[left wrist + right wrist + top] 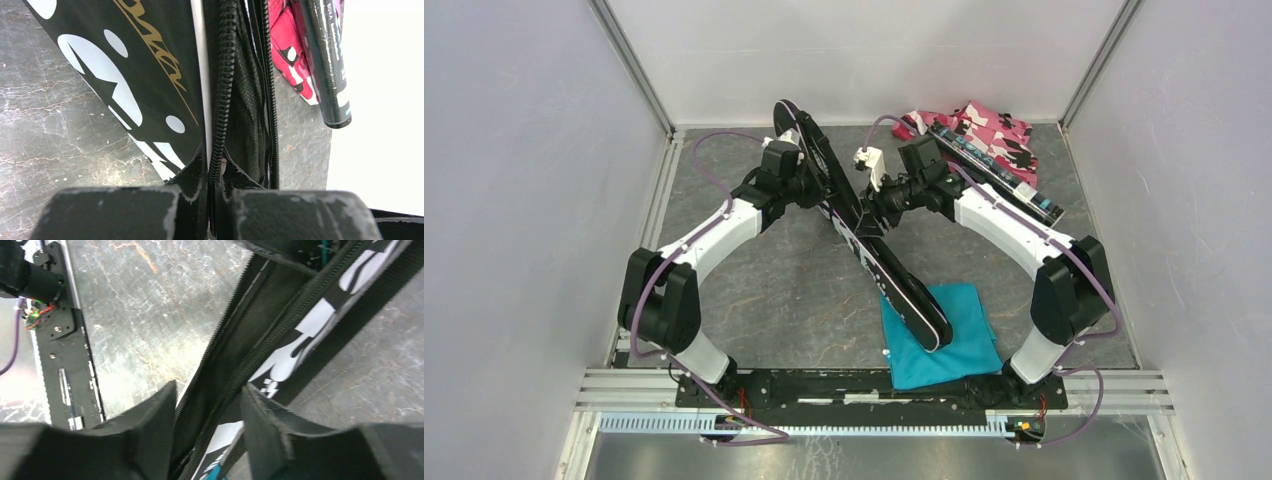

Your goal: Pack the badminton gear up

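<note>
Closed left gripper (214, 167) pinches the bag (904, 290) edge; half-parted right gripper (209, 390) straddles it

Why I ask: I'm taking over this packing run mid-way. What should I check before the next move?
1. Left gripper holds the bag: ok, it is shut on the bag's edge beside the zipper.
2. Right gripper holds the bag: not ok, its jaws stand apart astride the zipper edge.
3. Bag open for loading: ok near the left gripper, where the zipper is parted and the lining shows.
4. Tube packed: not ok, it lies on the camouflage fabric, outside the bag.
5. Racquets and shuttlecocks inside: cannot tell, none are in view.
</note>
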`<control>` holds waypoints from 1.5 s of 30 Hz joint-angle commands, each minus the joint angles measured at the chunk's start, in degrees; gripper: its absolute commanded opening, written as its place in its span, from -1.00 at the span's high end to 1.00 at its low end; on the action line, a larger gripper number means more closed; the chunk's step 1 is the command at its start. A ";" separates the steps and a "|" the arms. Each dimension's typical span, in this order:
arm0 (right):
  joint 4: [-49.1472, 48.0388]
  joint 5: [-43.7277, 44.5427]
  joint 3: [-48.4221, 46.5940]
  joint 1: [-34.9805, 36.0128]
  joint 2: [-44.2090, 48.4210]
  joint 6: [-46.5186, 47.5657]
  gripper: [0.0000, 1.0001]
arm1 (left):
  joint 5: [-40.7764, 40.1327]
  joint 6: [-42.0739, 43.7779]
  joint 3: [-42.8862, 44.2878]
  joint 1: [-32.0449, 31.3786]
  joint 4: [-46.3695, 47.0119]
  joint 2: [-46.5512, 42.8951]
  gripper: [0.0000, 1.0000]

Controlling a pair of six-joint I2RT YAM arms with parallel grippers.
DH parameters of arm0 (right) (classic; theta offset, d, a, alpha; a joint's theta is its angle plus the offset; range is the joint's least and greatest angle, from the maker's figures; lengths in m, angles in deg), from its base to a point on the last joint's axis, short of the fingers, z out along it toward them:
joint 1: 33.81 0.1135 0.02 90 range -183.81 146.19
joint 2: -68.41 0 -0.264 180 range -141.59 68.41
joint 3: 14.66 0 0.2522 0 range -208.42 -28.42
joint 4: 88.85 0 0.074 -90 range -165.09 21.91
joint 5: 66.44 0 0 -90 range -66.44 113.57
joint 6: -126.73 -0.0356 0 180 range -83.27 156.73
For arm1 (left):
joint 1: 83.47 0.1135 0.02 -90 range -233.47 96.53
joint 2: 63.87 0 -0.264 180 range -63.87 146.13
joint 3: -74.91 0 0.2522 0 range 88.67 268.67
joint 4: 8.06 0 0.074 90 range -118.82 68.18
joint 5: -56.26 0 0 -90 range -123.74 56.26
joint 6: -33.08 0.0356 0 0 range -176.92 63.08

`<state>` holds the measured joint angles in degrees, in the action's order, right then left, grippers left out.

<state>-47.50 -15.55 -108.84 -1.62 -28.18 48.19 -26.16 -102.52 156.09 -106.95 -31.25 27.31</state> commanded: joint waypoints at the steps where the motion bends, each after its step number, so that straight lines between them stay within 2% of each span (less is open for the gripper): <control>1: -2.19 -4.37 0.62 1.36 0.97 -2.73 -0.19 | -2.48 -2.73 3.09 0.37 2.73 0.79 0.96; 7: -2.31 0.39 0.67 3.51 1.17 -2.88 -0.57 | -1.64 -2.89 3.84 0.43 2.62 1.26 0.97; 14: -1.41 18.26 0.77 6.93 2.71 -0.31 -0.56 | -0.13 -3.37 3.39 0.43 3.07 0.97 0.96; 18: -1.39 27.45 1.03 8.70 3.60 1.68 -0.43 | 0.82 -3.20 2.37 0.38 3.81 -0.07 0.96; 21: -1.16 29.73 1.36 9.19 3.40 2.83 -0.29 | 1.56 -2.65 1.45 0.42 4.44 -1.37 0.96; 24: -1.45 31.20 1.91 9.24 3.16 3.97 0.01 | 2.59 -1.22 0.57 0.50 5.68 -2.52 0.96; 27: -1.25 32.75 1.65 9.16 3.64 5.65 0.43 | 4.52 1.93 -0.49 0.61 7.55 -4.12 0.94; 31: 0.91 35.77 -1.04 9.19 4.70 8.39 0.99 | 9.56 8.59 -1.64 1.67 10.45 -6.97 0.60; 35: 3.28 39.41 -3.29 9.18 6.22 11.21 1.00 | 16.89 16.62 -1.57 3.03 11.65 -10.49 0.11; 36: 3.97 40.58 -3.70 9.19 6.69 12.11 1.00 | 19.06 18.72 -1.21 3.21 11.02 -11.28 -0.13; 38: 5.08 41.39 -4.13 9.13 7.51 13.69 1.00 | 22.39 23.38 -0.25 3.43 8.11 -12.77 -0.47; 41: 6.27 41.23 -3.52 9.08 9.10 17.22 1.00 | 25.90 32.28 2.30 3.54 1.55 -14.73 -0.69; 45: 7.11 40.94 -0.98 8.56 11.33 21.99 1.00 | 29.33 47.11 7.22 3.55 -10.62 -16.66 -0.77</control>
<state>-39.80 24.23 -109.72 7.36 -21.93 63.60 -3.39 -74.30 157.91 -103.57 -31.30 13.52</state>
